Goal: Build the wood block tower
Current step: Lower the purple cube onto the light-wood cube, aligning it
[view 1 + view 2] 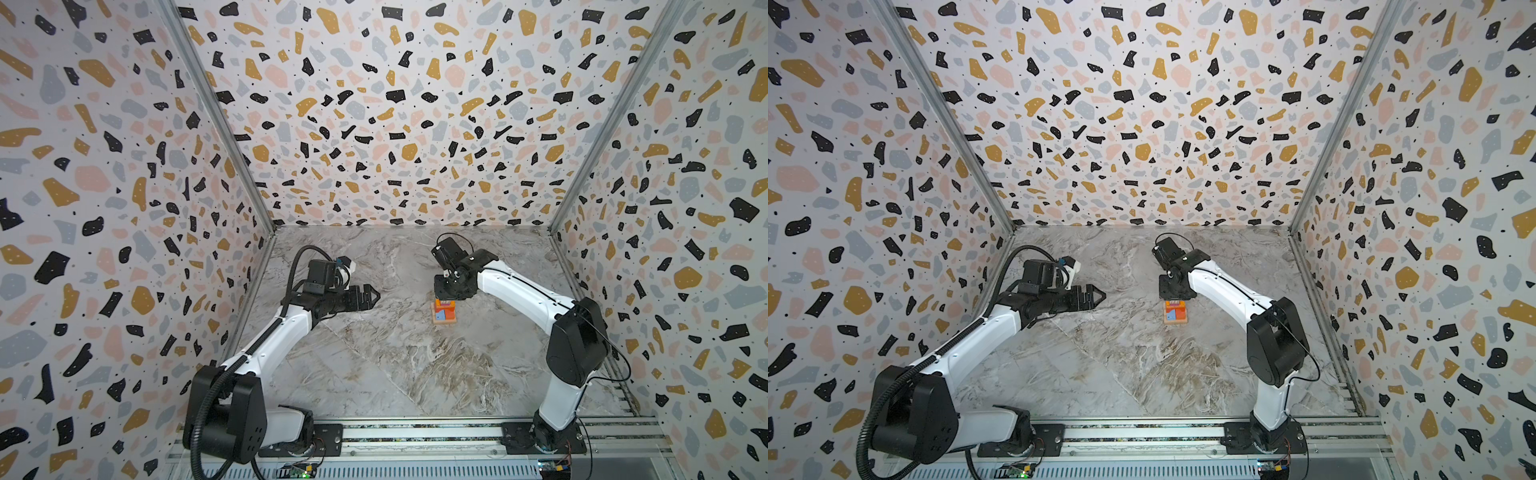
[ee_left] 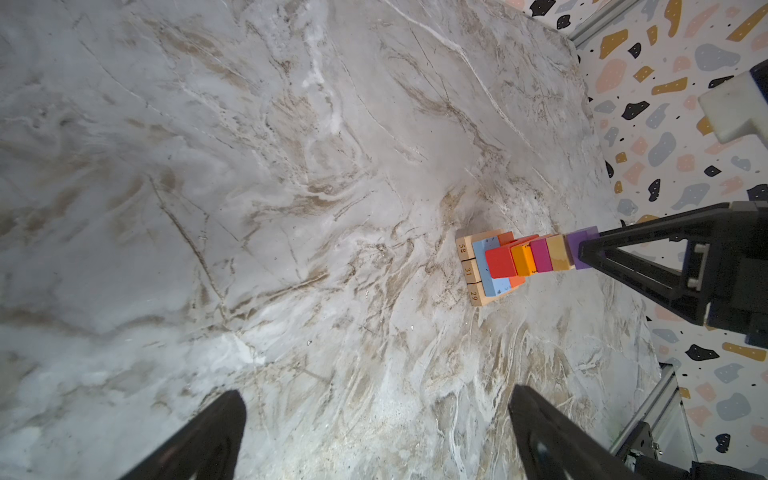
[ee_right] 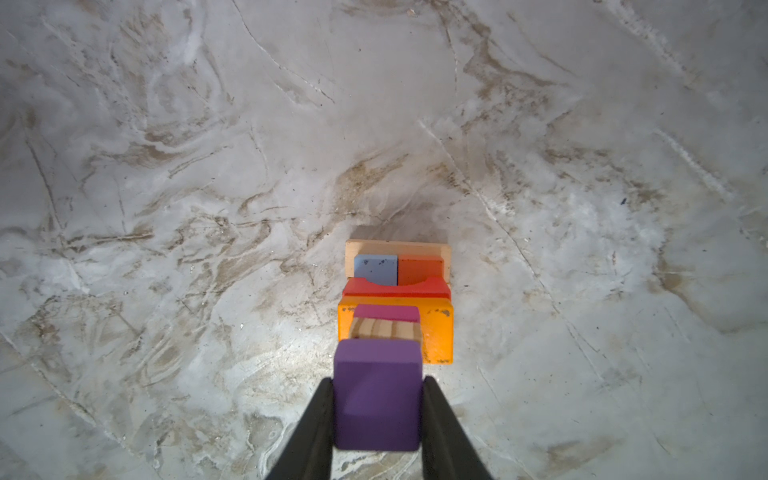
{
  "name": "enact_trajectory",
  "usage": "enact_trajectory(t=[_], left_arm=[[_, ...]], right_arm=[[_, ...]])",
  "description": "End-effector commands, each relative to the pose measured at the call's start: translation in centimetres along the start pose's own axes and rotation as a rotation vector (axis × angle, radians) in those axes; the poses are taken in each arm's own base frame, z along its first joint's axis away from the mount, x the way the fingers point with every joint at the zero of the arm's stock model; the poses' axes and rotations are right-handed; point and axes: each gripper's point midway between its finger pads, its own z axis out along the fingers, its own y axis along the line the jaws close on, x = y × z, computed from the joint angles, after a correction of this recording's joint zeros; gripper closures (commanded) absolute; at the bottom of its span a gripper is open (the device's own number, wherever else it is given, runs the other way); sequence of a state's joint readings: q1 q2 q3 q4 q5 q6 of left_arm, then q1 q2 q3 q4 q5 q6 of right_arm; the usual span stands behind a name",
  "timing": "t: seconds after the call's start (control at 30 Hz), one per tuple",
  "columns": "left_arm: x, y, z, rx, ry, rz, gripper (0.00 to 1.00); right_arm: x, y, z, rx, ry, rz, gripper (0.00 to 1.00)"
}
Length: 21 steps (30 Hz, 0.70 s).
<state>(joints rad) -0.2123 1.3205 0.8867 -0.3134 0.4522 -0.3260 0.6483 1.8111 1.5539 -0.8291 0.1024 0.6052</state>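
Note:
The wood block tower (image 1: 444, 312) (image 1: 1175, 312) stands mid-table on the marble top. Its layers show in the left wrist view: a tan base (image 2: 468, 270), light blue (image 2: 484, 266), red (image 2: 500, 262), orange (image 2: 523, 259), a magenta cube (image 2: 541, 255) and a tan cube (image 2: 558, 252). My right gripper (image 3: 378, 382) (image 2: 584, 249) comes down from above, shut on the purple cube (image 3: 376, 399) (image 2: 577, 242), which meets the top of the tan cube (image 3: 384, 330). My left gripper (image 1: 371, 296) (image 2: 376, 395) hovers to the tower's left, open and empty.
Terrazzo-patterned walls (image 1: 395, 124) close in the marble table (image 1: 395, 365) at the back and on both sides. The metal rail (image 1: 415, 434) with both arm bases runs along the front edge. The right arm (image 1: 519, 291) stretches from the front right over to the tower.

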Motion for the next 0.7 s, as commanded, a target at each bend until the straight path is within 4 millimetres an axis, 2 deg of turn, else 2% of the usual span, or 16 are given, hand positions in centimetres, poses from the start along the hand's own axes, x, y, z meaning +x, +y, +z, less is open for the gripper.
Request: enact_trajectory(t=[0.0,0.67], left_arm=[[0.05,0.00,-0.14,0.008,-0.008,0.003,0.00],[0.02,0.00,-0.16,0.007,-0.010,0.003,0.00]], right_arm=[[0.15,-0.40,-0.28,0.020,-0.007,0.002,0.68],[0.45,-0.36,0.06,0.015,0.004,-0.003,0.65]])
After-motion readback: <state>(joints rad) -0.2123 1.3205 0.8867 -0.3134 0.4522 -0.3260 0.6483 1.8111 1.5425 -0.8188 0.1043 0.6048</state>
